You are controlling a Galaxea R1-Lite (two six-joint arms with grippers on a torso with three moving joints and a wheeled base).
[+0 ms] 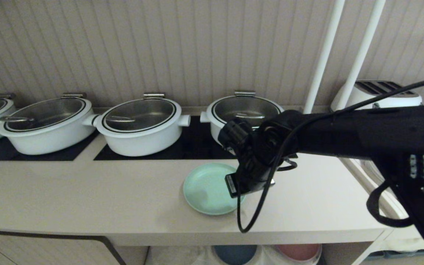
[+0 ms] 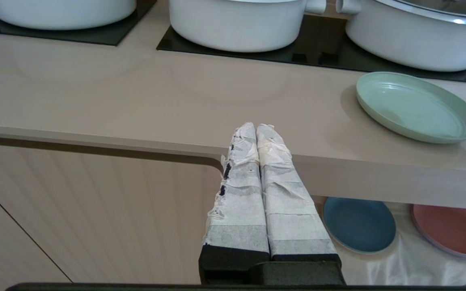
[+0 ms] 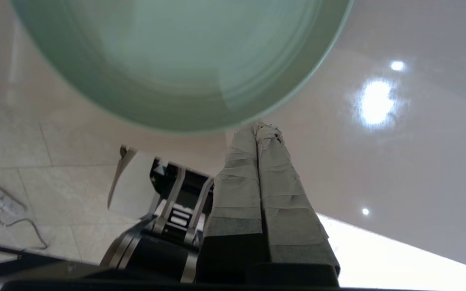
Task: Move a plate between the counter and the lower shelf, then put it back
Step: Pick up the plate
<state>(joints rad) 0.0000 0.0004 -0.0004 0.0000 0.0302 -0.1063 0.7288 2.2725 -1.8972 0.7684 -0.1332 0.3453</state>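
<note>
Overhead, from the head view, the mint-green plate (image 1: 207, 188) lies flat on the beige desk (image 1: 87, 191), near its front edge and just in front of the rightmost of the white pots (image 1: 140, 126) standing on the black hob panels (image 1: 193, 145). The right arm reaches in from the right, and its wrist hangs over the plate's right rim, hiding the fingers from this view; a black cable (image 1: 256, 206) loops down from it across the desk. Under the desk, the lower shelf (image 1: 182, 254) shows a dark blue plate (image 1: 235, 254) and a pink plate (image 1: 297, 251). From the left wrist view, the left gripper (image 2: 256, 128) sits low before the desk's front edge, well apart from the plate, its tape-wrapped fingers (image 2: 275, 169) pressed together on nothing. The plate rests on the desk off to one side, and the blue and pink plates lie on the shelf's white cloth (image 2: 403, 262) below. From the right wrist view, the right gripper (image 3: 260, 128) has its wrapped fingers (image 3: 237, 178) pressed tightly together, their tips right at the plate's rim; whether they touch it I cannot tell, and they clasp nothing.
</note>
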